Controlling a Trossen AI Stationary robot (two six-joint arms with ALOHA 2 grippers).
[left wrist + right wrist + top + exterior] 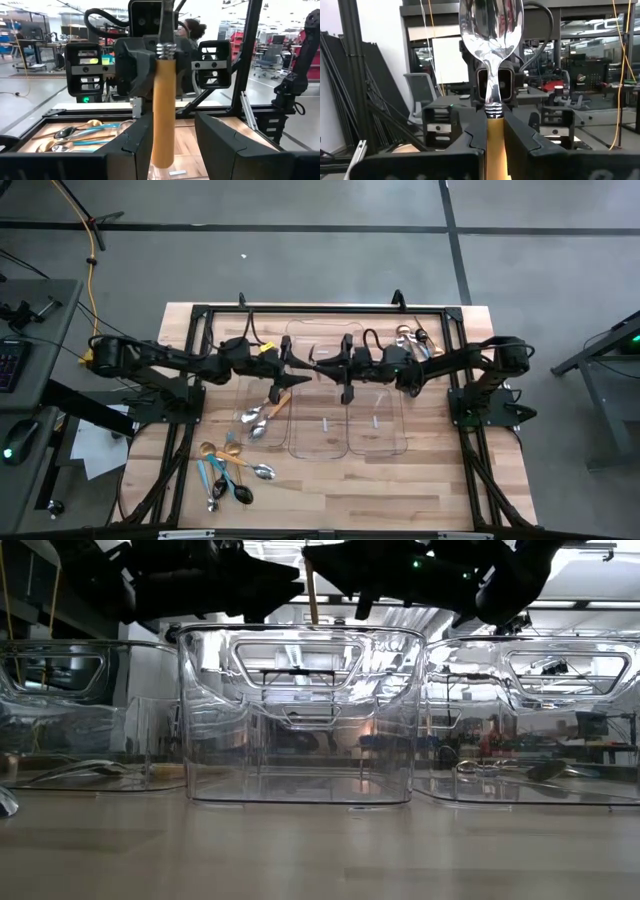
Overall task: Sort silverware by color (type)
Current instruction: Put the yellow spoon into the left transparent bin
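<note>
Midway: right gripper (495,132) pinches the orange-handled silver spoon (492,30); left gripper (175,145) gapes empty; several mixed-colour utensils (228,470) unsorted.

Three clear trays (300,715) stand side by side on the wooden surface (320,850), dark arms above, an orange handle (312,595) hanging over the middle one.

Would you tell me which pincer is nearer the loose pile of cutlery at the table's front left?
Left. The left pincer hangs just beyond the pile of cutlery; the right pincer, holding an orange-handled spoon, is farther right.
</note>
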